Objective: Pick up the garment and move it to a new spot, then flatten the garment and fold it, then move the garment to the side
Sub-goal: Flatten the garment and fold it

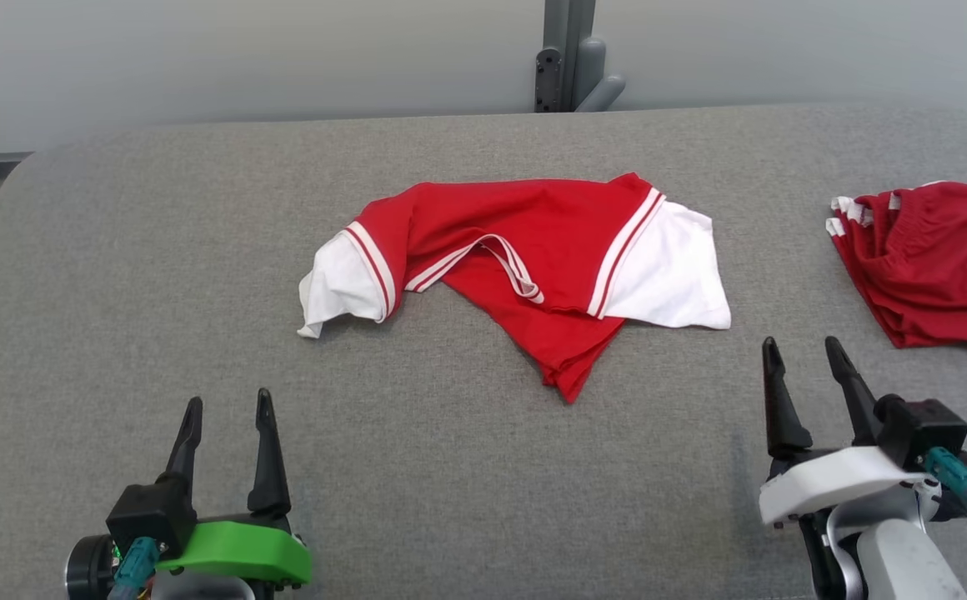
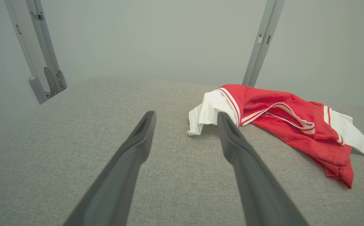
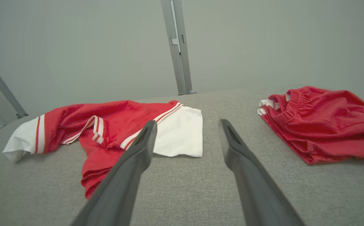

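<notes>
The shirt [image 1: 525, 250] lies crumpled near the middle of the grey table [image 1: 450, 483], a little toward 12 o'clock in the head view. It is red with white sleeves and thin red and white stripes. One sleeve [image 1: 342, 287] hangs out at the shirt's 9 o'clock side, and the other sleeve [image 1: 671, 267] lies flat at its 3 o'clock side. The striped neck band [image 1: 508, 258] makes a loop on the red cloth in the centre. The red body is bunched into a point that points to 6 o'clock.

The left gripper [image 1: 228, 397] is at 7 o'clock in the head view. Its fingers are spread apart and hold nothing. It is well apart from the shirt. In the left wrist view the nearest sleeve [image 2: 205, 114] is seen past the tip of one finger [image 2: 232, 141], toward 1 o'clock.

The right gripper [image 1: 800, 342] is at 4 o'clock. Its fingers are also spread and empty. Its tips are near the flat sleeve but do not touch it. In the right wrist view this sleeve [image 3: 179, 135] lies just beyond one finger [image 3: 138, 150].

A second red garment, the shorts [image 1: 942, 267], lies in a heap at 3 o'clock by the table edge, apart from the shirt. A grey post [image 1: 571, 58] stands behind the table at 12 o'clock.
</notes>
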Robot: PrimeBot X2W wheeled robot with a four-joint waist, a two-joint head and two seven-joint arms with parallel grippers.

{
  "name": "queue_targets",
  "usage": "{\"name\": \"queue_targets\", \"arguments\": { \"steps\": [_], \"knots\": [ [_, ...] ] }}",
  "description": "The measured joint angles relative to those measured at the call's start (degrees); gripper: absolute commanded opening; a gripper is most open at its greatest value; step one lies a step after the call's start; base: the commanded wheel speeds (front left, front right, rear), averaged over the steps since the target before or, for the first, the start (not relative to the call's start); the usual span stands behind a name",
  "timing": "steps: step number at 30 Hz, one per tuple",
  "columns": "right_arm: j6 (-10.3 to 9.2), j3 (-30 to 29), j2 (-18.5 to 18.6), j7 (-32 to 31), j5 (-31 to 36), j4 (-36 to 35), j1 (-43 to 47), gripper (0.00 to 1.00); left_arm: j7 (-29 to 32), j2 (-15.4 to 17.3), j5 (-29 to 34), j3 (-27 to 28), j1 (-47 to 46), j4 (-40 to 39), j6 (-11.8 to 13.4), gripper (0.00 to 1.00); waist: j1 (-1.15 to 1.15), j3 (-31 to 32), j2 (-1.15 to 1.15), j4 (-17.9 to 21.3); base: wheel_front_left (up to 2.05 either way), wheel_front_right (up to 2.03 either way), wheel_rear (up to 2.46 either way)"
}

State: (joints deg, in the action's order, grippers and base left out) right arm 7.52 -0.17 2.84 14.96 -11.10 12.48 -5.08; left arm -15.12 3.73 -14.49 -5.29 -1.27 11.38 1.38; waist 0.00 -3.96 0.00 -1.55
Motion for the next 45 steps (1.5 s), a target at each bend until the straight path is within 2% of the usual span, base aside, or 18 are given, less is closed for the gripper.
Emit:
{"name": "queue_targets", "arguments": {
  "steps": [8, 16, 24, 29, 30, 31, 32, 33, 38, 40, 45],
  "knots": [
    [0.0, -6.1, -0.01, -2.47, 1.55, 15.08, -10.68, 1.0, -0.01, -0.58, 0.44, -1.01, -1.47, -0.01, -0.55, 1.0, 0.0, -1.72, 0.0, -3.48, 0.0, 0.0, 0.0],
    [0.0, -15.32, -0.04, -3.87, 8.01, 29.91, -20.7, 1.0, 0.0, -0.77, -0.01, -2.09, -2.76, 0.3, -0.57, 1.0, 0.0, -4.12, 0.0, -8.95, 0.0, 0.0, 0.0],
    [0.01, -24.54, -0.09, -3.79, 13.44, 41.12, -25.38, 1.0, -0.01, -0.8, -1.01, -2.9, -2.93, 0.53, -0.09, 1.0, 0.0, -6.28, 0.0, -14.01, 0.0, 0.0, 0.0],
    [-0.03, -27.14, 0.26, -2.64, 13.5, 46.93, -28.59, 1.0, 0.0, -0.8, -1.02, -2.96, -2.93, 0.8, 0.15, 1.0, 0.0, -6.74, 0.0, -15.13, 0.0, 0.0, 0.0],
    [-0.04, -27.37, 0.3, -2.21, 13.51, 47.8, -29.03, 0.67, 0.0, -0.81, -1.01, -2.99, -2.93, 0.81, 0.14, 1.0, 0.0, -6.66, 0.0, -15.07, 0.0, 0.0, 0.0],
    [-0.04, -27.61, 0.33, -1.99, 13.72, 48.58, -29.42, 0.42, -0.01, -0.81, -0.96, -3.11, -2.93, 0.81, 0.14, 1.0, 0.0, -6.57, 0.0, -14.98, 0.0, 0.0, 0.0],
    [-0.04, -27.88, 0.33, -1.67, 13.97, 49.22, -29.72, 0.33, 0.0, -0.81, -0.85, -3.19, -2.93, 0.8, 0.14, 1.0, 0.0, -6.5, 0.0, -14.89, 0.0, 0.0, 0.0],
    [-0.04, -27.94, 0.34, -1.41, 14.45, 49.67, -29.94, 0.0, -0.01, -0.81, -0.82, -3.27, -2.94, 0.8, 0.14, 1.0, 0.0, -6.44, 0.0, -14.83, 0.0, 0.0, 0.0],
    [-0.03, -24.5, 0.04, -0.23, 12.54, 51.13, -32.0, 0.0, 0.0, -0.83, -0.47, -3.2, -2.94, 1.14, 0.03, 1.0, 0.0, -6.01, 0.0, -14.62, 0.0, 0.0, 0.0],
    [-0.03, -18.91, -0.03, -0.13, 7.0, 50.14, -33.21, 0.0, 0.0, -0.85, -0.41, -3.15, -2.93, 1.43, -0.35, 1.0, 0.0, -5.66, 0.0, -14.59, 0.0, 0.0, 0.0],
    [-0.03, -1.85, 0.11, 0.09, -8.48, 36.44, -28.92, 0.0, 0.0, -0.86, -0.15, -2.96, -2.83, 1.72, -0.4, 1.0, 0.0, -4.72, 0.0, -14.36, 0.0, 0.0, 0.0]
  ]
}}
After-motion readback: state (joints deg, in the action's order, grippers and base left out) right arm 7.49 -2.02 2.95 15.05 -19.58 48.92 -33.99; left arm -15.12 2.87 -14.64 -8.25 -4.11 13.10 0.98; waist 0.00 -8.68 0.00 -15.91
